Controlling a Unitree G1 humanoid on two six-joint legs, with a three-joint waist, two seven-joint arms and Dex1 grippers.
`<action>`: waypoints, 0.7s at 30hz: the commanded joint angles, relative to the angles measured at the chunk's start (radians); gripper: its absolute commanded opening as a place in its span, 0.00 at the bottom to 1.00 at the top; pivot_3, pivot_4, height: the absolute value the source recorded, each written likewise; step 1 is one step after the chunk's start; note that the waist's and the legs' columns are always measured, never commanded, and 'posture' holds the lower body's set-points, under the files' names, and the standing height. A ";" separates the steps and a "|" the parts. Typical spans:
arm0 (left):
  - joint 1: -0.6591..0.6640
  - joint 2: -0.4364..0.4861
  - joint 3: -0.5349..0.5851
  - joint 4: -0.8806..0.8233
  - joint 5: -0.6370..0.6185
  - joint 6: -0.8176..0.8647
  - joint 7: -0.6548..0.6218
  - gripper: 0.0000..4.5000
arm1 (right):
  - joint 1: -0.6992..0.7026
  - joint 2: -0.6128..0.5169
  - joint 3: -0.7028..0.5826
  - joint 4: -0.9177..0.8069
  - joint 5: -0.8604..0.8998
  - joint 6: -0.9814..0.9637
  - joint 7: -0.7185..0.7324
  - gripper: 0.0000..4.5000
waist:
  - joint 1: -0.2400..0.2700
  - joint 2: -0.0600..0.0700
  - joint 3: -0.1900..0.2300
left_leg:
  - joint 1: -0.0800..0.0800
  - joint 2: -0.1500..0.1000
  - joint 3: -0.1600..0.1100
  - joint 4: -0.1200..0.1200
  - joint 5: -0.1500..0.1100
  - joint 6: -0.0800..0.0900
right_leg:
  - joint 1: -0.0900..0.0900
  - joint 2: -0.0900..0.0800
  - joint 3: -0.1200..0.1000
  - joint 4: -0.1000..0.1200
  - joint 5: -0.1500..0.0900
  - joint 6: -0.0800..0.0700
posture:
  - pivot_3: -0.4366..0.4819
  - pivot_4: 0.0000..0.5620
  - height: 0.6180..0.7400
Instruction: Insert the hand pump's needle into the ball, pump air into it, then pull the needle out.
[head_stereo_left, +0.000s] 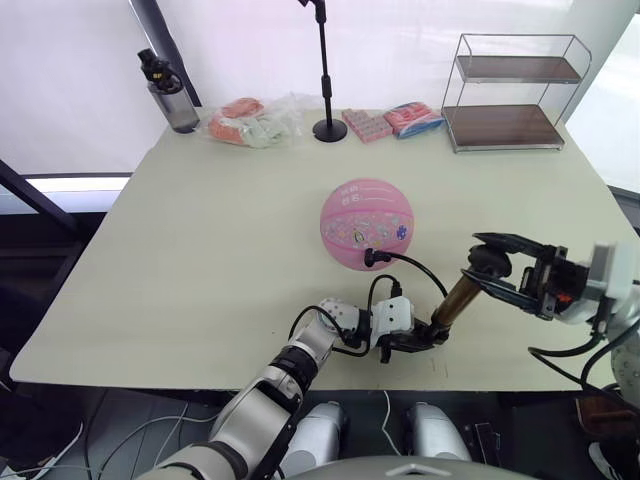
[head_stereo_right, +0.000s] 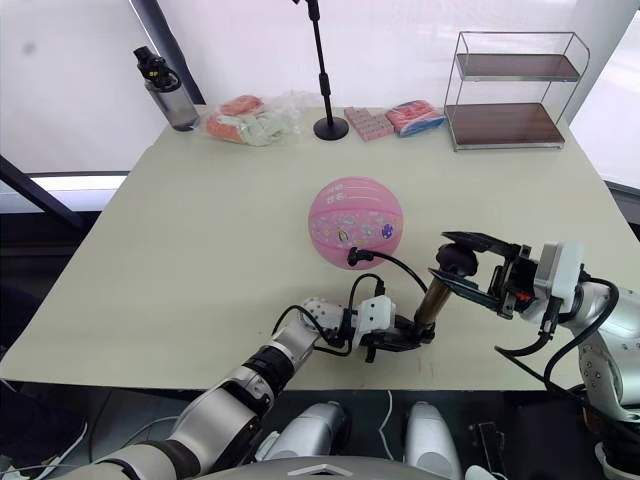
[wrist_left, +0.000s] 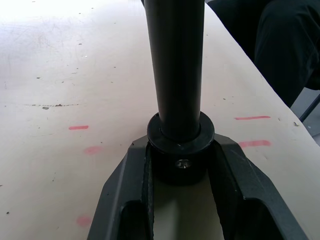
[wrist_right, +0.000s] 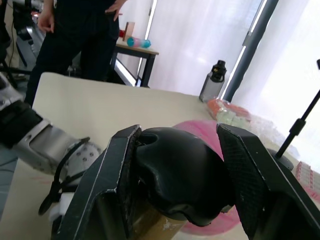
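The pink ball (head_stereo_left: 366, 223) rests mid-table. The hand pump (head_stereo_left: 457, 301) leans over near the front edge, its bronze barrel rising to the right. My left gripper (head_stereo_left: 417, 341) is shut on the pump's black bottom cap (wrist_left: 180, 152), one finger on each side. At the barrel's top, my right gripper (head_stereo_left: 498, 267) is shut around the black T-handle (wrist_right: 175, 172). The thin black hose (head_stereo_left: 420, 272) loops from the pump's base to a black fitting (head_stereo_left: 375, 258) pressed against the ball's lower front. The needle's pin is hidden there.
Along the far edge stand a grey bottle (head_stereo_left: 172, 98), a clear bag of snacks (head_stereo_left: 256, 122), a black stand pole (head_stereo_left: 324, 75), pink packets (head_stereo_left: 392, 122) and a wire shelf (head_stereo_left: 512, 92). A person (wrist_right: 82, 35) stands beyond the table's left side.
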 joint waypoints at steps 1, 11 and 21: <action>0.031 0.017 -0.024 0.044 0.038 0.031 0.000 0.24 | 0.062 0.043 0.099 0.095 -0.109 -0.054 0.012 0.47 | 0.000 -0.001 -0.001 | 0.000 0.000 0.000 0.000 0.000 0.000 | 0.000 0.000 0.000 0.000 0.000 0.000 | 0.48 0.27 0.96; 0.029 0.016 -0.022 0.048 0.039 0.029 0.000 0.24 | 0.082 0.050 0.118 0.117 -0.136 -0.098 -0.026 0.47 | 0.000 0.002 -0.003 | 0.000 0.000 0.000 0.000 0.000 0.000 | 0.000 0.001 0.000 0.000 0.000 0.000 | 0.48 0.27 0.96; 0.022 0.011 -0.020 0.061 0.037 0.027 0.002 0.24 | -0.030 -0.061 -0.040 -0.060 0.175 0.142 -0.041 0.47 | 0.002 0.004 0.000 | -0.003 -0.001 0.000 0.000 0.000 0.000 | -0.001 0.000 0.000 -0.001 0.000 0.000 | 0.48 0.27 0.96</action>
